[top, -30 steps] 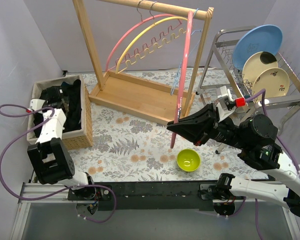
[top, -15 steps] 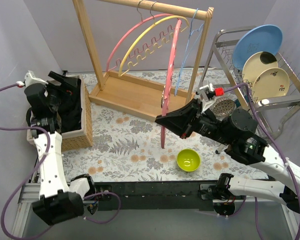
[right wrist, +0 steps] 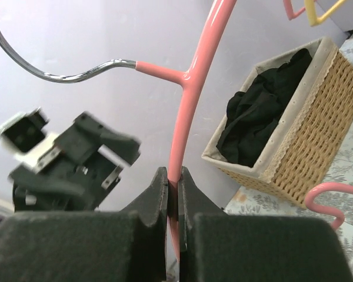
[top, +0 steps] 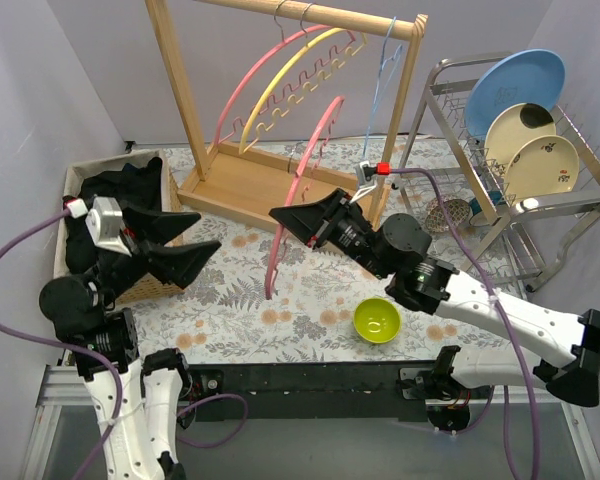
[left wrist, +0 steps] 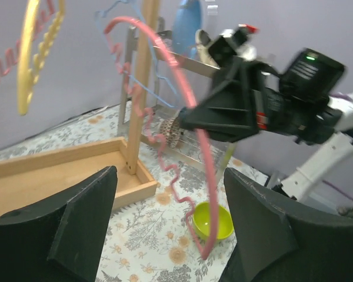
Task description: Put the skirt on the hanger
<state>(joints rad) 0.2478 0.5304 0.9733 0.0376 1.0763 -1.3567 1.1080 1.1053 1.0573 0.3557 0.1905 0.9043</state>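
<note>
The skirt (top: 115, 195) is a black heap in the wicker basket (top: 170, 270) at the left; it also shows in the right wrist view (right wrist: 256, 114). My right gripper (top: 278, 214) is shut on the pink hanger (top: 298, 180) and holds it in the air over the middle of the table, off the rack. The right wrist view shows the jaws (right wrist: 174, 176) clamped on the hanger's arm (right wrist: 191, 82) below its metal hook (right wrist: 59, 73). My left gripper (top: 210, 229) is open and empty, raised beside the basket and facing the hanger (left wrist: 182, 88).
A wooden rack (top: 270, 190) at the back holds a pink (top: 242, 90), a yellow (top: 280, 75) and a blue wire hanger (top: 380, 80). A dish rack (top: 570, 205) with plates stands at the right. A green bowl (top: 377, 320) sits near the front.
My right gripper has carried the pink hanger left and lower, away from the rack. My left arm has swung from over the basket out toward the hanger, jaws open.
</note>
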